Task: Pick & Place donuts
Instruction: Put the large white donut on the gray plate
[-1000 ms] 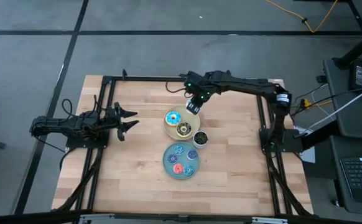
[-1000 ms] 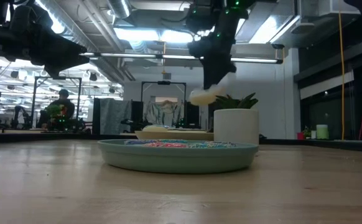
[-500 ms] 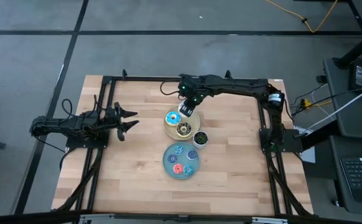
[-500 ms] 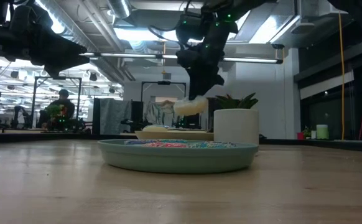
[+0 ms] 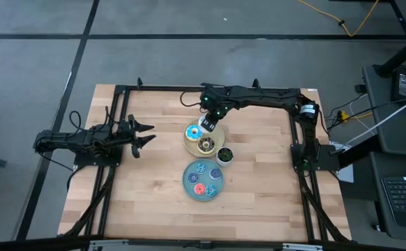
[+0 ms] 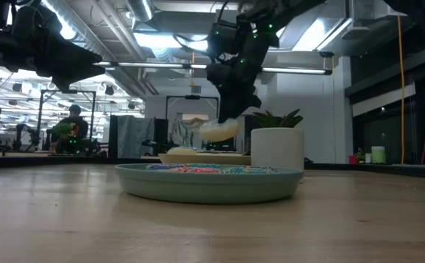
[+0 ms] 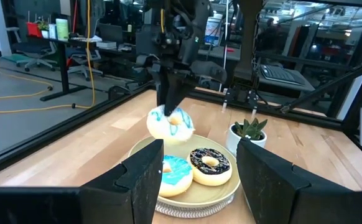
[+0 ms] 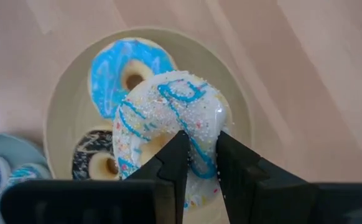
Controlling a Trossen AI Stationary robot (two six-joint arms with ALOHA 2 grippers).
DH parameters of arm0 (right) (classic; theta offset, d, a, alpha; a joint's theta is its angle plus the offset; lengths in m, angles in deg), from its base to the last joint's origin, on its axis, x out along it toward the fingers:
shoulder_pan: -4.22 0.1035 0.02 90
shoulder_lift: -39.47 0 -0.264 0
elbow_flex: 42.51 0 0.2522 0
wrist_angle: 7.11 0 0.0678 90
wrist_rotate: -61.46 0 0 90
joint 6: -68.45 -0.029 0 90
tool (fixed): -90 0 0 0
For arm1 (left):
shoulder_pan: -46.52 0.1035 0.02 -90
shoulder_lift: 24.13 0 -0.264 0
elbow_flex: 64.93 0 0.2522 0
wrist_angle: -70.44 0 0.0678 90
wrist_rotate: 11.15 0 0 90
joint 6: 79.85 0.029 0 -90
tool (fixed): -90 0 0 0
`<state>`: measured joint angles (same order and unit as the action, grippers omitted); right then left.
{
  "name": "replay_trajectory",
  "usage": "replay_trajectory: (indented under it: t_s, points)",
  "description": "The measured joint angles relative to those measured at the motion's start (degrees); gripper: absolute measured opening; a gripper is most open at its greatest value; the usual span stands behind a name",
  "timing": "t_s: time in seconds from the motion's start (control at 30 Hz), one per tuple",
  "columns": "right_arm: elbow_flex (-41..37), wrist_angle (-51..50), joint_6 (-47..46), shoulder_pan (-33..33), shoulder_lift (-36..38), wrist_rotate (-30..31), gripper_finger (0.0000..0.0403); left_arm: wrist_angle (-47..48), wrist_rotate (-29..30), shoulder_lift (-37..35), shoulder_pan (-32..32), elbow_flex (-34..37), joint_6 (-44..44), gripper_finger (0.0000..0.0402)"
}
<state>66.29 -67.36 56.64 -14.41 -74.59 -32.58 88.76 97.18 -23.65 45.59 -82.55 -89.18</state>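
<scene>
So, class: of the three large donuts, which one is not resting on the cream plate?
The white-iced donut: the right gripper holds it in the air above the cream plate, while the light-blue donut and the dark brown donut lie on it.

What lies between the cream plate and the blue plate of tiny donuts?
In the high view, a small potted plant stands between the cream plate and the blue plate, towards their right.

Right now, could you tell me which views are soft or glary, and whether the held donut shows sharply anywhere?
Right wrist view: the white-iced donut in the right pincer is sharp, while the cream plate behind is soft. Low view: bright ceiling lights glare, and the arm is a dark silhouette. Left wrist view: the left pincer in the foreground is blurred.
</scene>
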Motion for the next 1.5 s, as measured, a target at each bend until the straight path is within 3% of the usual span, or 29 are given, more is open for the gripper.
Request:
replay_trajectory:
  t_s: [1.0, 1.5]
  points:
    - [-11.8, 10.8, -1.4, -4.3, 0.8, -12.1, 0.0079, 0.0, 0.0, 0.0, 0.0, 0.0, 0.0, 0.0196]
    - [-12.6, 11.5, -1.0, -5.9, 1.7, -11.6, 0.0079, 0.0, 0.0, 0.0, 0.0, 0.0, 0.0, 0.0196]
